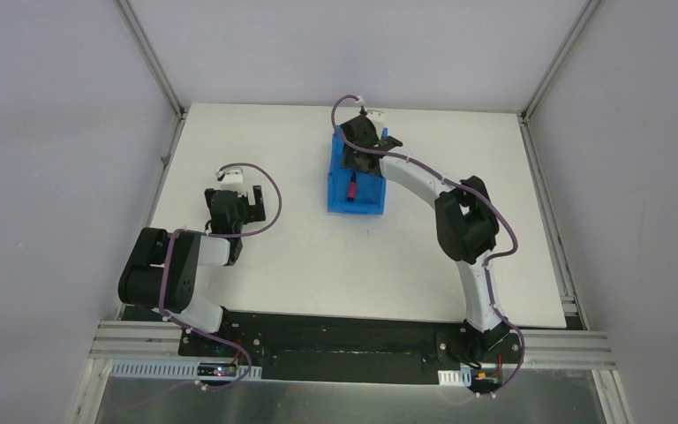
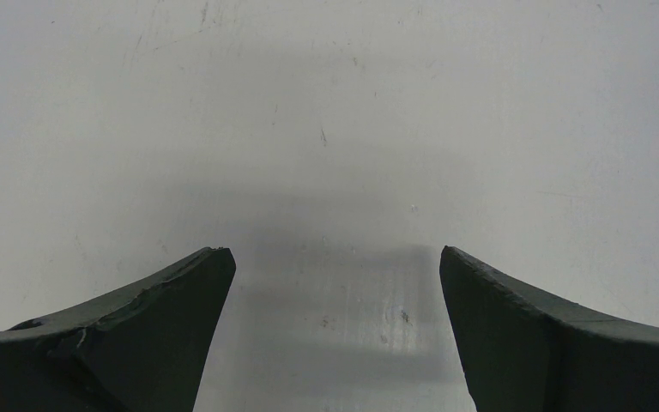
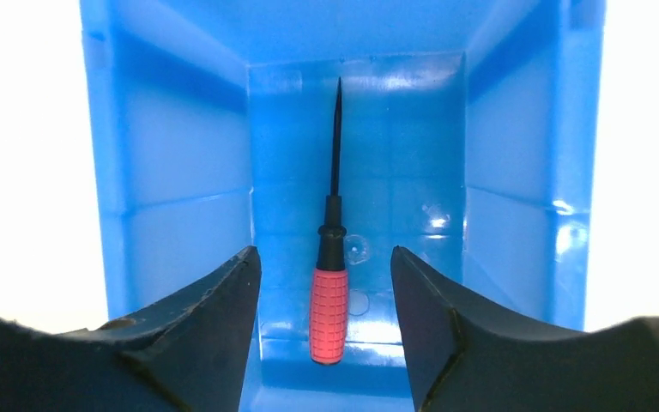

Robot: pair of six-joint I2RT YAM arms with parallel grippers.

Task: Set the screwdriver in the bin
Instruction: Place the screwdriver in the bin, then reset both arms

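Observation:
The bright blue bin [image 1: 339, 196] stands near the table's far middle. The screwdriver [image 1: 352, 188], red handle and thin black shaft, lies on the bin's floor. In the right wrist view the screwdriver [image 3: 329, 309] lies lengthwise in the bin [image 3: 180, 232], its handle between my fingers, not touched by them. My right gripper [image 3: 324, 264] is open above the bin; in the top view it [image 1: 353, 163] hangs over the bin's far half. My left gripper [image 2: 335, 257] is open and empty over bare table; in the top view it [image 1: 227, 212] is at the left.
The white table [image 1: 318, 265] is fenced by metal rails [image 1: 150, 62] and grey walls. The right arm's elbow [image 1: 466, 221] reaches across the table's right half. Purple cables loop above both wrists.

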